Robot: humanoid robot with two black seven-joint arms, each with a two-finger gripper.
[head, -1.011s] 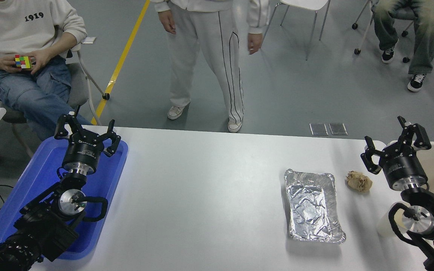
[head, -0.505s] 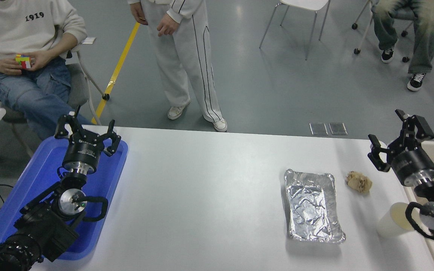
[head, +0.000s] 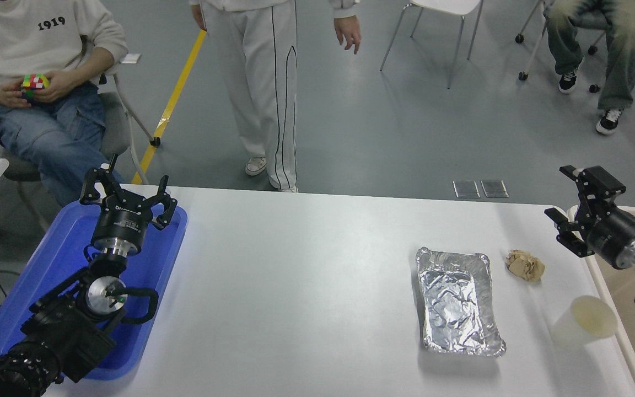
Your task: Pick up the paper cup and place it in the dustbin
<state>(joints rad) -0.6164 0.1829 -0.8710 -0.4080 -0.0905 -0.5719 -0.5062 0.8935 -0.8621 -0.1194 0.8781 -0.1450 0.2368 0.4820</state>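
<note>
Paper cup (head: 585, 326) upright on white table (head: 306, 286), near the right edge, mouth up, cream inside showing, nothing touching it. Dustbin (head: 607, 309) just beside it to the right, pale rim running along the table's edge, beige inner wall visible beyond. Right gripper (head: 570, 205) up over the bin's far corner, well apart from the cup and farther back, fingers spread, nothing between them. Left gripper (head: 127, 190) parked over blue tray (head: 31, 286) at lower left, fingers spread too, empty. Foil tray (head: 458, 300) left of the cup, crumpled brown paper ball (head: 525, 264) between foil tray and right gripper, both clear of the cup. Person in white trousers (head: 265, 94) standing beyond the far edge, another seated at upper left with a coloured cube (head: 35, 82). Judged stage: cup not yet picked up, approach not begun. Risks from here: light empty cup, easily tipped or skidded if a finger clips the rim on the way down; likely to topple toward the table edge or off it, given how near the edge it stands. Thin wall, so a hard squeeze liable to crush it and let it slip out. Arm coming in from over the bin, so wrist or forearm may catch the bin's rim while reaching down. Paper ball near the line of travel, could be knocked aside. Short carry into the bin, so early release the lesser worry
</note>
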